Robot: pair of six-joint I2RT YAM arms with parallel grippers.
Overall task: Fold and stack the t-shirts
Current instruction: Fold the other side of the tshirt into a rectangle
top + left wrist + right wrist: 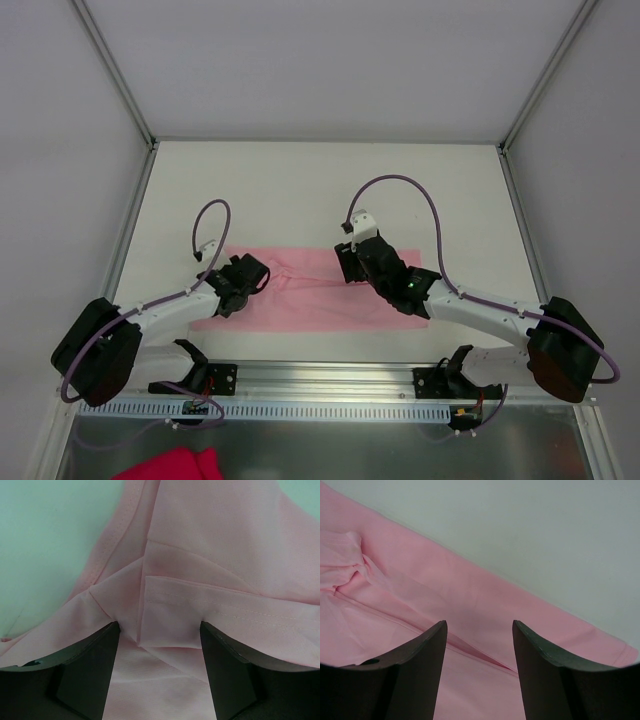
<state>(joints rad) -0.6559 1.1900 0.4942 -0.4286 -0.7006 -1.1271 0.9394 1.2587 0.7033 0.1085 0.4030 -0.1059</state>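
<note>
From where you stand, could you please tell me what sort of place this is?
Probably a robot test cell: white panel walls in an aluminium frame enclose a white table, with the left arm and right arm bolted to a rail at its near edge.

The t-shirt point(300, 300) lies on the table point(320, 190), stretched left to right across the frame's centre. The left gripper point(255, 272) sits over its left end, and the right gripper point(348, 262) over its upper edge. A bunched cloth point(175, 467) lies at bottom left, below the rail point(330, 375).
</note>
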